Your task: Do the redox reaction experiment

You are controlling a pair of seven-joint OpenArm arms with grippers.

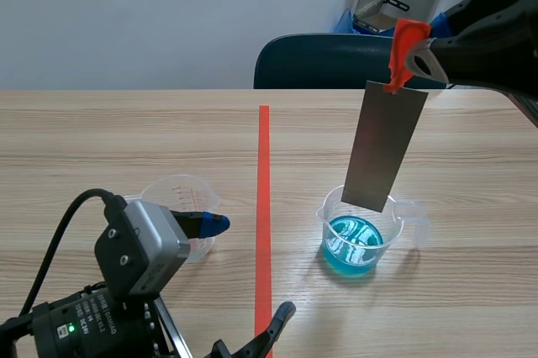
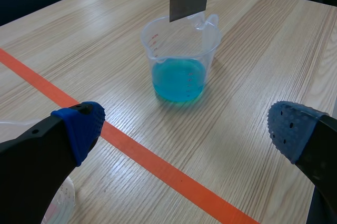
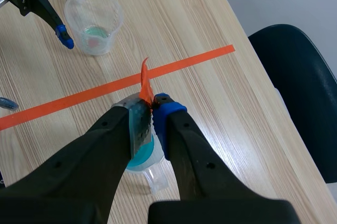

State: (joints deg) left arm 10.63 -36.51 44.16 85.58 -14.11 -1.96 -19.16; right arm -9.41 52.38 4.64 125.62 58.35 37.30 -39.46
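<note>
My scene camera sits low between my arms and faces away across the table point(image 1: 84, 139), taking in its whole width from middling range. My left wrist camera rides close above the wood, looking forward and down between the spread fingers of my left claw point(image 2: 187, 126) at the blue-liquid beaker point(image 2: 179, 56) just ahead. My right wrist camera hangs high, looking steeply down along my right claw point(image 3: 150, 113), pinched on the orange-red piece atop the metal strip point(image 3: 139, 129). All three views share that beaker, the strip and the orange tape line point(image 1: 264, 207). The scene and right wrist views both catch my left claw too.
</note>
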